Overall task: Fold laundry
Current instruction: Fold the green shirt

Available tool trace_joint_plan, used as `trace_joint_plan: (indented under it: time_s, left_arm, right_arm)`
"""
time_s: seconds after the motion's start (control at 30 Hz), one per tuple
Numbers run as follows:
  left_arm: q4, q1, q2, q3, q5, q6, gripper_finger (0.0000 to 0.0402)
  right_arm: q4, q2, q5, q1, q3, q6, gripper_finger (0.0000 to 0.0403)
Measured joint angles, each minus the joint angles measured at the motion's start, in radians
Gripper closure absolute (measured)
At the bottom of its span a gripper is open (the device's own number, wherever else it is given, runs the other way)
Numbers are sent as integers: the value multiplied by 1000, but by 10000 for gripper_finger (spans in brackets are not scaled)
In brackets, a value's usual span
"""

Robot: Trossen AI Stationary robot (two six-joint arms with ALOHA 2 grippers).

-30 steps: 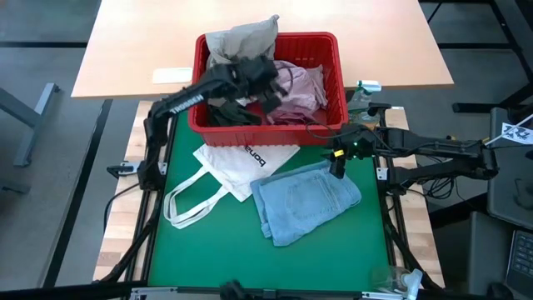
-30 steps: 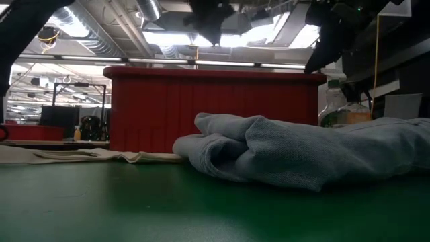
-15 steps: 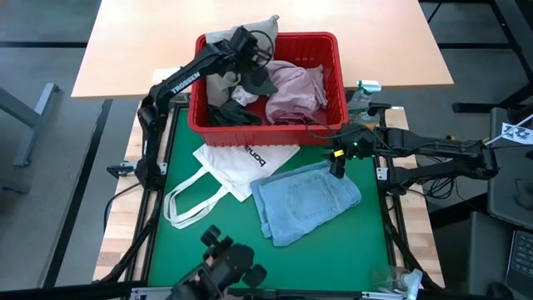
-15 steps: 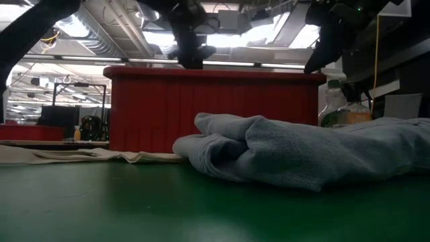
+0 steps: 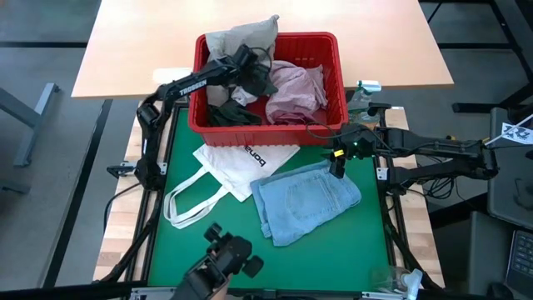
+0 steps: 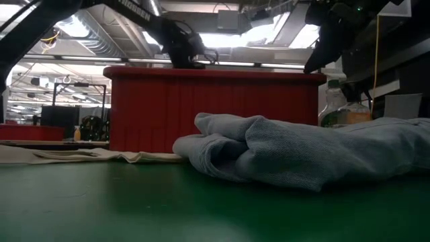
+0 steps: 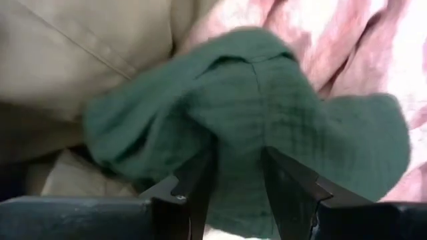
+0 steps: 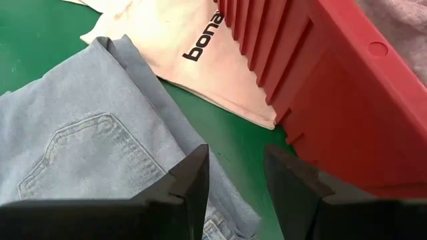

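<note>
A: L gripper (image 5: 252, 77) is inside the red basket (image 5: 333, 50), reaching in from the basket's left rim. Wrist view shows its fingers (image 7: 190, 190) apart over the dark green garment (image 7: 253, 113), not yet closed on it. So L = part open, no cloth gripped yet.

B: And where does that garment lie w.r.t. the rest?

A: On top of the pile, betw. the beige piece (image 5: 241, 37) on the basket's far-left side and the mottled pink piece (image 5: 296, 83) on its right. Mat (image 5: 333, 258) is nearer the camera than the basket, so the pull probably goes up and toward the green area.

B: R arm?

A: R gripper (image 5: 339, 162) hangs just outside the basket's near-right corner, jaws apart, nothing betw. them. Below it: edge of the light blue denim (image 5: 304, 200), lying folded on the mat, long axis roughly diagonal; white tote (image 5: 241, 162) beside it to the left.

B: Nearer arm for the denim?

A: R, clearly. L is busy in the basket, well apart from it.
</note>
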Motion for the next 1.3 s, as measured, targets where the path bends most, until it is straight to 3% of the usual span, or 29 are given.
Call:
trace_joint_plan:
  time_s: [0.33, 0.7, 1.03, 1.3]
  left_arm:
    - [114, 0, 0, -106, 17, 3, 285]
    - [128, -29, 0, -85, 45, 3, 396]
    - [106, -99, -3, 117, 64, 35, 399]
    - [-26, -165, -4, 353, 64, 52, 401]
  right_arm:
    - [0, 0, 0, 0, 0, 0, 260]
    - [0, 0, 0, 0, 0, 0, 260]
    - [0, 0, 0, 0, 0, 3, 260]
    - [16, -7, 0, 0, 0, 4, 260]
